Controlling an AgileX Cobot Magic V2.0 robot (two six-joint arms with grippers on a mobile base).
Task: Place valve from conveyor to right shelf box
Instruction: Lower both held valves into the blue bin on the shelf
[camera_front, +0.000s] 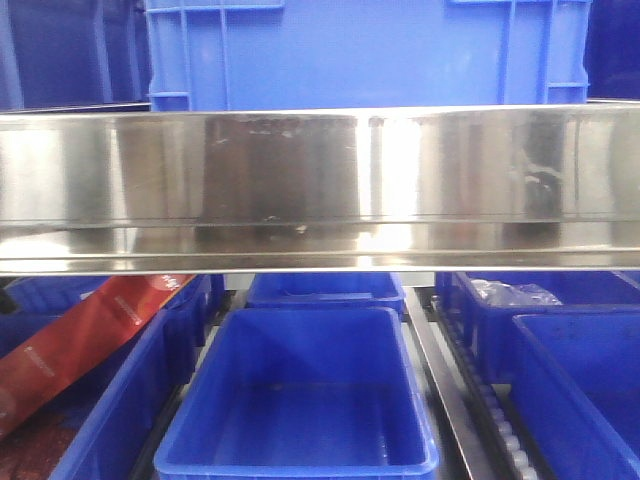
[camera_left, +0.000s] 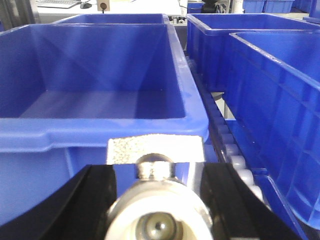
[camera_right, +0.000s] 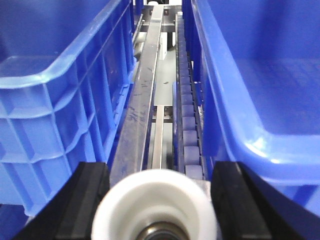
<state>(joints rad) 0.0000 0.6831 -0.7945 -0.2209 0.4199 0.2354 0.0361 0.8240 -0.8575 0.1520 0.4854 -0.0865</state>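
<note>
Shiny steel beam (camera_front: 320, 180) spans the view, a red packet (camera_front: 90, 330) leans in the left bin (camera_front: 125, 400), crinkled clear plastic (camera_front: 515, 293) sits back right.

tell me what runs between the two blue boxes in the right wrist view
A steel rail and a strip of rollers run side by side between the left box and the right box, as the right wrist view shows.

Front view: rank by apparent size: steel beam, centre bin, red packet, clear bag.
1. steel beam, spans the frame.
2. centre bin.
3. red packet, partly cut off.
4. clear bag; it sits farther back, so true size is unsure.
</note>
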